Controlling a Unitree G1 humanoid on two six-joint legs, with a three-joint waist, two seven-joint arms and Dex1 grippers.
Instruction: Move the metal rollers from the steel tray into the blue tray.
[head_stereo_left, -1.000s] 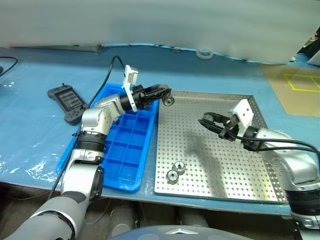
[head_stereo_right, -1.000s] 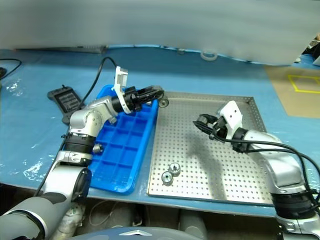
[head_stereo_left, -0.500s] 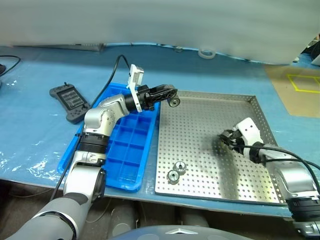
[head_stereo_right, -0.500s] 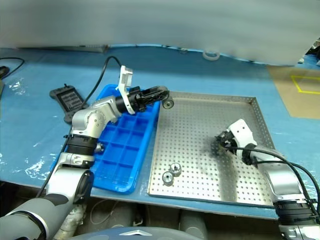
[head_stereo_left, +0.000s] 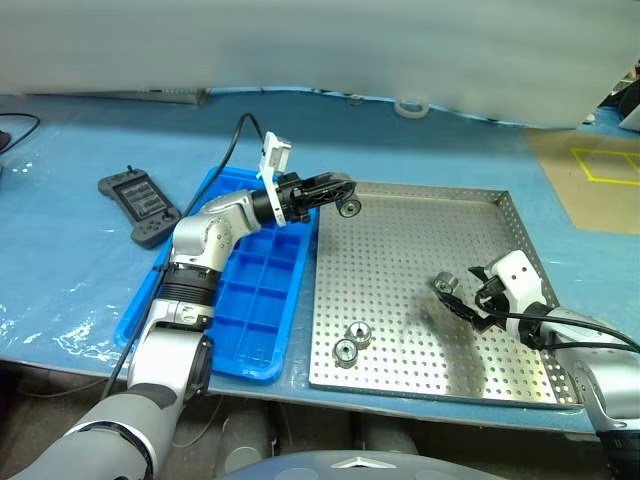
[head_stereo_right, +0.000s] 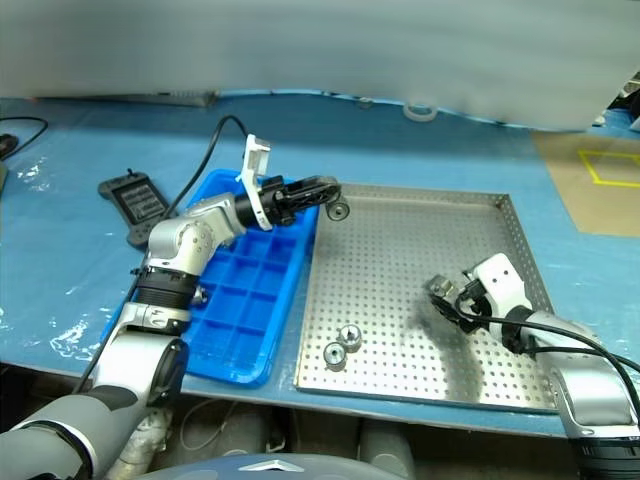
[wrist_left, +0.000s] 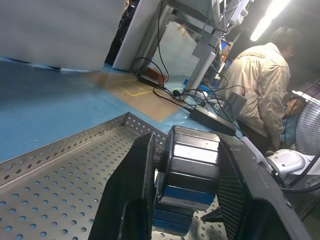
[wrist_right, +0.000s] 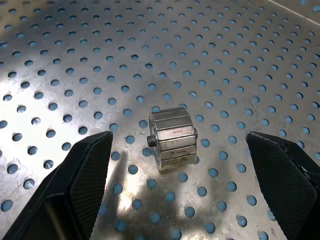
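Note:
My left gripper (head_stereo_left: 345, 200) is shut on a metal roller (head_stereo_left: 350, 207), held above the far left corner of the steel tray (head_stereo_left: 400, 240), beside the blue tray (head_stereo_left: 255, 300); the left wrist view shows that roller (wrist_left: 192, 170) clamped between both fingers (wrist_left: 132, 195). My right gripper (head_stereo_left: 462, 292) stands open low over the steel tray's right side. A roller (head_stereo_left: 444, 283) lies on its side on the tray just ahead of it, between the spread fingertips (wrist_right: 92, 155) in the right wrist view and touching neither. Two more rollers (head_stereo_left: 358, 334) (head_stereo_left: 345, 351) sit near the tray's front left.
A dark handheld controller (head_stereo_left: 140, 205) lies on the blue table left of the blue tray. A small white ring (head_stereo_left: 407, 106) rests at the table's far edge. Yellow markings (head_stereo_left: 605, 165) show at the far right. A person (wrist_left: 260, 80) stands beyond the table.
My right gripper dropped toward the tray's near right side and opened, leaving a roller lying on the steel tray. The left gripper has kept its place and its roller.

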